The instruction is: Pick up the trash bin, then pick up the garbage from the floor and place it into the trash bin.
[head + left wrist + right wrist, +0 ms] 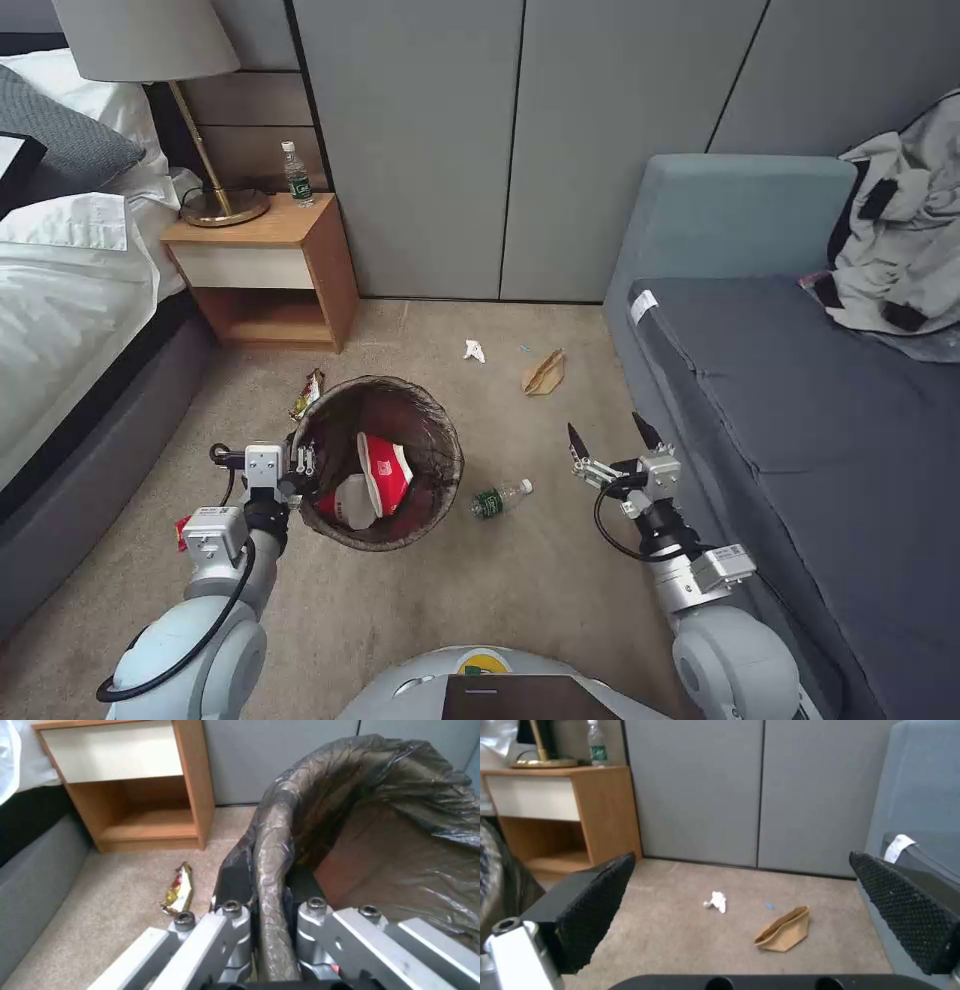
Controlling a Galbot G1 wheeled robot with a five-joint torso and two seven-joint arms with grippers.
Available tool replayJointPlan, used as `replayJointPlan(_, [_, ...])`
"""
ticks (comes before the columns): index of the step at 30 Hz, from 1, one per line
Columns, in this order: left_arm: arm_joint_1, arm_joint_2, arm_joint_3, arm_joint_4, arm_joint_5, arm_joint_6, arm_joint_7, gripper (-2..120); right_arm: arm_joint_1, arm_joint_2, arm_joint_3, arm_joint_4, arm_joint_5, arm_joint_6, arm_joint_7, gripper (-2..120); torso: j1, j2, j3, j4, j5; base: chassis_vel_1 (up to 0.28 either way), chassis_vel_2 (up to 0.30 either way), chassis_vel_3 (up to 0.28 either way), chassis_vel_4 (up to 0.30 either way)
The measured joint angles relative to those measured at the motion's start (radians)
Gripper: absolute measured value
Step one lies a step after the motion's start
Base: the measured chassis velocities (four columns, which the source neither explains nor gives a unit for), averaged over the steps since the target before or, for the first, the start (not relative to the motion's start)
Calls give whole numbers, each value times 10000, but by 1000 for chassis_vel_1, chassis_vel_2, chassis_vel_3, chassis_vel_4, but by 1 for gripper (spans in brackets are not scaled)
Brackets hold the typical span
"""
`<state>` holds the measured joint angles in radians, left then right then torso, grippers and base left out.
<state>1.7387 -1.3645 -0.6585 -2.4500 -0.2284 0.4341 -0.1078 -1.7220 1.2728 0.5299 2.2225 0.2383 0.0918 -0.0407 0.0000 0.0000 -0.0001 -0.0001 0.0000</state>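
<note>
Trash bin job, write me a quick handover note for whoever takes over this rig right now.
Left gripper: shut on the rim of the trash bin, one finger inside the liner, one outside.
Right gripper: open, empty, above the carpet beside the sofa.
Done: the bin is gripped; red-and-white cups are in it.
Left on the floor: plastic bottle right beside the bin, brown paper bag and white tissue farther toward the wall, snack wrapper between bin and nightstand, red scrap by the left arm.
</note>
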Motion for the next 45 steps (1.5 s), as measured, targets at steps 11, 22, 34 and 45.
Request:
replayJointPlan(11, [-2, 58, -299, -2, -229, -9, 59, 5, 1006, -1528, -127, -817, 694, -571, -446, 100, 0, 0, 0, 1, 1, 2, -5, -4, 1])
replayJointPlan(22, [-70, 85, -267, -2, -244, -13, 65, 5, 2255, -3294, -924, -2034, 1538, -991, -1488, 100, 0, 0, 1, 1, 1, 0, 0, 0, 0])
replayJointPlan(34, [-270, 263, -2, 93, -260, 80, 53, 5, 3280, -4465, -1895, -3549, 1835, -1329, -2930, 100, 0, 0, 1, -3, 0, 0, 0, 0, 0])
replayJointPlan(45, [-294, 212, 38, 100, -232, 108, 51, 5, 4370, -4825, -3109, -4627, 1809, -1821, -4013, 100, 0, 0, 1, 0, 1, 0, 0, 0, 0])
